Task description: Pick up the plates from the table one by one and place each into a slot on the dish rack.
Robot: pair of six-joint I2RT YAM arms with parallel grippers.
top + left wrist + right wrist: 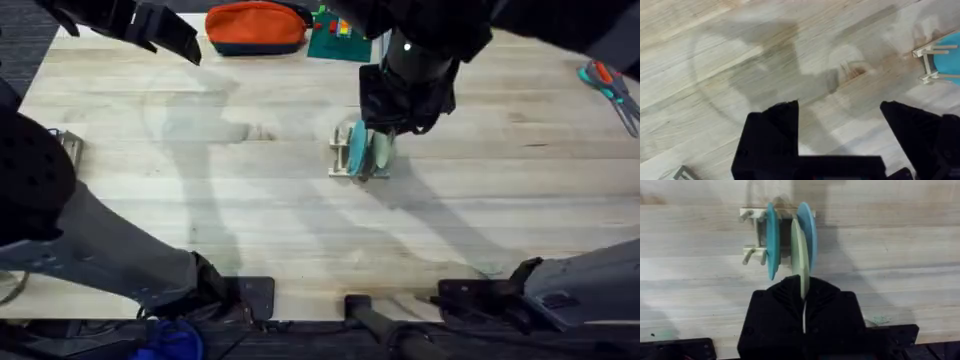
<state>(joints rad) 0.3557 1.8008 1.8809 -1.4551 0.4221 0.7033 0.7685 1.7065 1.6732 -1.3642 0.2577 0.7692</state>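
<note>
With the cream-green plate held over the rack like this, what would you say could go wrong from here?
1. The cream-green plate, gripped on edge by the right gripper, hangs close between the two blue plates already standing in the dish rack; it may knock one over.
2. The rack looks small and light, so a sideways push might slide it on the table.
3. Released off a slot, the plate may tip.

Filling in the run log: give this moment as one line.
stage: racking | right gripper: shut on cream-green plate, on edge between two blue plates in dish rack | left gripper: open, over bare table
</note>
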